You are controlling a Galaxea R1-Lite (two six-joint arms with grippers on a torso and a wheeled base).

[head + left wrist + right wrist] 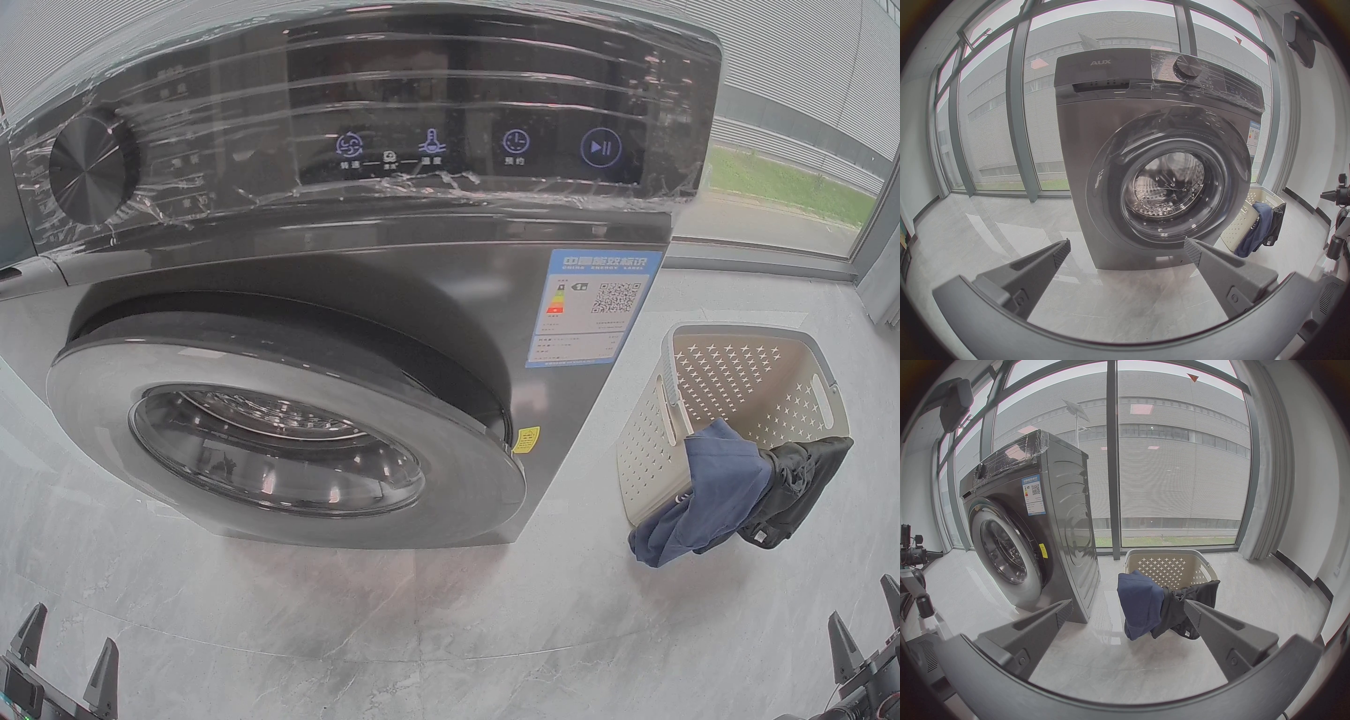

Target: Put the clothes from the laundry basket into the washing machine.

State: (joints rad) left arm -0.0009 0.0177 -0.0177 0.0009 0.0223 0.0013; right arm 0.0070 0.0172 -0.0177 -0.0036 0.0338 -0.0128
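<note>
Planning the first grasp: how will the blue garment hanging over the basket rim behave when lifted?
The blue garment drapes limply over the laundry basket rim, so likely floppy, sagging when lifted. It touches the black garment, so may drag it along. The light-looking basket might tip.

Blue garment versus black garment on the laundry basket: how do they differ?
The blue garment hangs nearer the washing machine; the black garment hangs farther from it. The blue garment spreads broader; the black garment is more bunched. Both drape over the front rim of the laundry basket, touching.
</note>
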